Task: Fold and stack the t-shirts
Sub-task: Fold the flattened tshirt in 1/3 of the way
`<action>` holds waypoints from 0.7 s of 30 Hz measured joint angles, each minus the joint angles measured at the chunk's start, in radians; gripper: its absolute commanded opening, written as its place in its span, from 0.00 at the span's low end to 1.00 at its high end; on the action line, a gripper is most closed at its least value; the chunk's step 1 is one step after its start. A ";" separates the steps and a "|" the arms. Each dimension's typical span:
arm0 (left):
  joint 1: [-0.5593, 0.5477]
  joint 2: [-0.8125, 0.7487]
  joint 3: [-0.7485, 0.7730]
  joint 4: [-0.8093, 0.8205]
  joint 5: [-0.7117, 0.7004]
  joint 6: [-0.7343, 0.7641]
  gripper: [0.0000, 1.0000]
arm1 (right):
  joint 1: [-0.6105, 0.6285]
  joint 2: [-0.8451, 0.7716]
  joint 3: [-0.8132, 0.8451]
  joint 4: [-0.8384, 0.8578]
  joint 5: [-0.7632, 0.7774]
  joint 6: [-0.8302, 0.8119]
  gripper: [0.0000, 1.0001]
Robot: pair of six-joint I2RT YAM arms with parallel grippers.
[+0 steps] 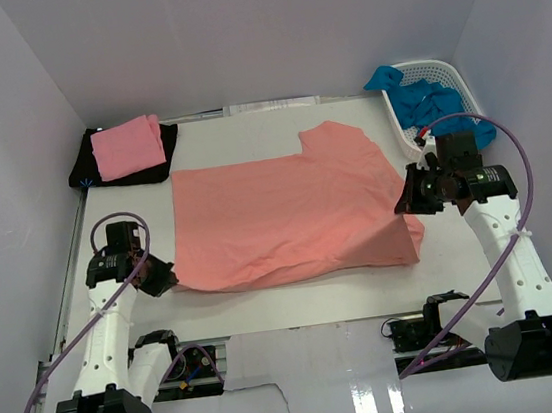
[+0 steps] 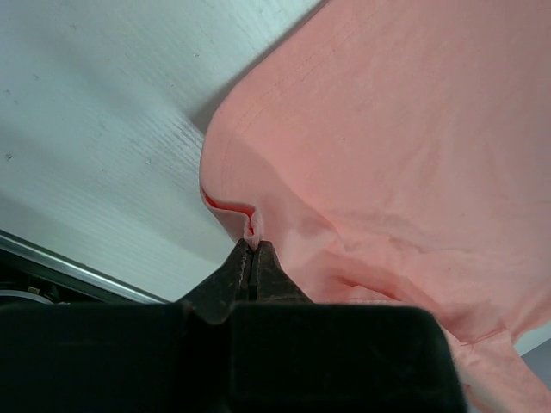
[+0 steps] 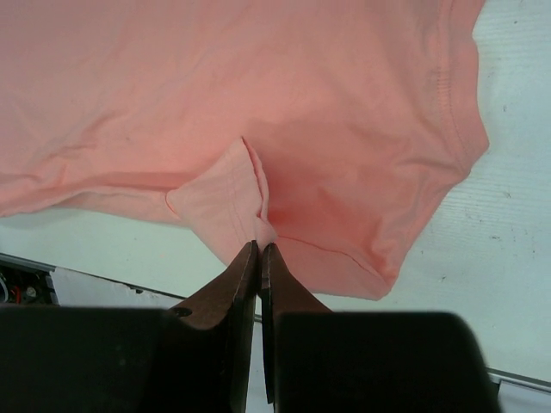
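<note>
Broadly, the job looks under way but well short of done. On the white table (image 1: 268,303) the biggest piece, the salmon shirt (image 1: 287,210), lies spread flat across the middle, one sleeve pointing toward the far right. From above it may already be doubled over once, but the layers are hard to tell apart, so I would count it as not yet folded. At the far right corner stands a white basket (image 1: 456,73) with a heap of crumpled blue shirts (image 1: 425,103) in it, none of them folded as far as the view shows. At the far left corner a black shirt (image 1: 90,169) lies as a flat pad with the pink shirt (image 1: 128,147) folded on top of it, so a stack of two is begun. Judging by this, the salmon shirt is the one in hand and the blue ones remain. The left gripper (image 2: 256,249) has its jaws pressed together on a small pinch of the salmon shirt's near left corner, and the right gripper (image 3: 260,248) is likewise clamped on a tuck of cloth at the near right edge, close to the shoulder. Both corners lift well off the table.
</note>
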 measured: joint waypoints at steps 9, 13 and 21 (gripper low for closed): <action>0.000 0.027 0.042 0.021 -0.035 -0.016 0.00 | 0.000 0.061 0.070 0.028 0.000 -0.015 0.08; 0.000 0.034 0.044 0.021 -0.049 -0.023 0.00 | 0.000 0.084 0.075 0.046 -0.002 -0.018 0.08; 0.001 0.058 0.094 0.033 -0.073 -0.031 0.00 | 0.002 0.119 0.075 0.072 -0.003 -0.018 0.08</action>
